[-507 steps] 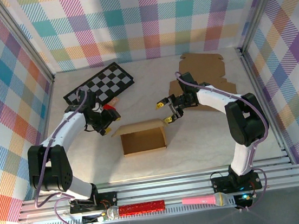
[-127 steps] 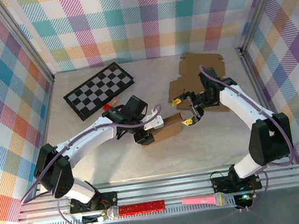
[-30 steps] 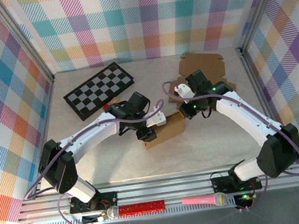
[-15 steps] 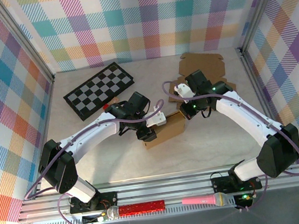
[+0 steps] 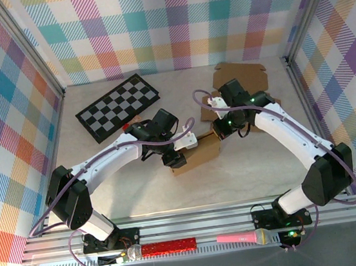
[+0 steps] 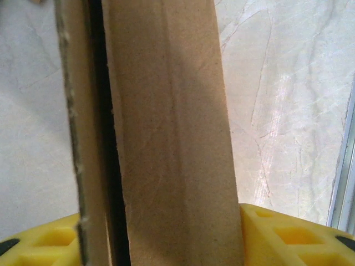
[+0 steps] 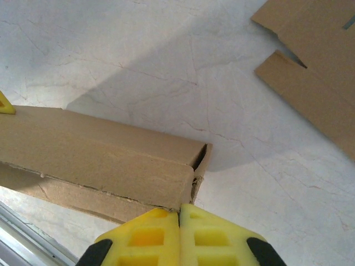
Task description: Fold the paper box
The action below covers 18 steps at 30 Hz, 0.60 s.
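**Spotter:** What do your fingers have right now?

**Operator:** On my left gripper [image 6: 161, 244], the yellow fingers [image 6: 288, 235] sit on either side of two cardboard layers. I see no slack, so I read it as clamped on the paper box [image 6: 166, 111] at its left end. There is a dark gap between those two layers. On my right gripper [image 7: 178, 230], the pads are pressed together with nothing between them. Their tips touch the corner at the box's right end, where the cardboard gapes a little.

**Spotter:** And the box itself?

**Operator:** It lies around the middle of the table [image 5: 235, 178], slanted between the two grippers, with its right end angled toward the far edge. Flat cardboard sheets [image 5: 242, 76] lie by the far right corner, close behind my right wrist. The chessboard [image 5: 119, 106] is toward the far left corner, well apart from the work.

**Spotter:** What could bite you from here?

**Operator:** Three things, I think. If I push with the closed right tips, all the force lands on one corner, which could crush it instead of folding along the crease. The same push could also swing the box around my left grip. Because the two layers are not flush, one could slide out while the other stays pinched. And if I swing my right arm back, its wrist or cable could drag those loose sheets into the job.
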{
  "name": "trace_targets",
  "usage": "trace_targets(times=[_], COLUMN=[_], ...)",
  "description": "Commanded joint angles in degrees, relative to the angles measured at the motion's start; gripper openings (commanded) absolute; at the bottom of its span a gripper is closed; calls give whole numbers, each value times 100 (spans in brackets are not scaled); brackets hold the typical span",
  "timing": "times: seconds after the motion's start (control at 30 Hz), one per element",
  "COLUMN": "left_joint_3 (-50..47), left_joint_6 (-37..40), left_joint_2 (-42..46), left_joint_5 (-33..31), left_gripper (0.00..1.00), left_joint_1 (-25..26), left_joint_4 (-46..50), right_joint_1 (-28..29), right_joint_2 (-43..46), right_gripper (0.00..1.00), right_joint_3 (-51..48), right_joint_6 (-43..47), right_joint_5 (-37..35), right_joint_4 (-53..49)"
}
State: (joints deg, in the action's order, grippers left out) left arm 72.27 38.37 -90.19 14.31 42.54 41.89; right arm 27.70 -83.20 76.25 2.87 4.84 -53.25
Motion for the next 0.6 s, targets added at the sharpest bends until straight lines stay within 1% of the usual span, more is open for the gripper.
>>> trace_targets(times=[0.0, 0.33, 0.57], left_joint_3=[182, 194, 226], left_joint_6=[-40, -58, -58], left_joint_2=[-16, -38, -69], left_joint_5=[37, 43, 36], left_gripper=[56, 56, 50], left_joint_1=[-62, -71, -80], left_joint_4=[39, 30, 50], right_joint_1=[-15, 24, 51], right_joint_2=[-74, -131, -26], right_gripper=[0, 0, 0], right_joint_3=[199, 391, 165], right_joint_6=[-311, -712, -817], right_joint_5=[192, 245, 162], right_joint_4=[-282, -392, -267])
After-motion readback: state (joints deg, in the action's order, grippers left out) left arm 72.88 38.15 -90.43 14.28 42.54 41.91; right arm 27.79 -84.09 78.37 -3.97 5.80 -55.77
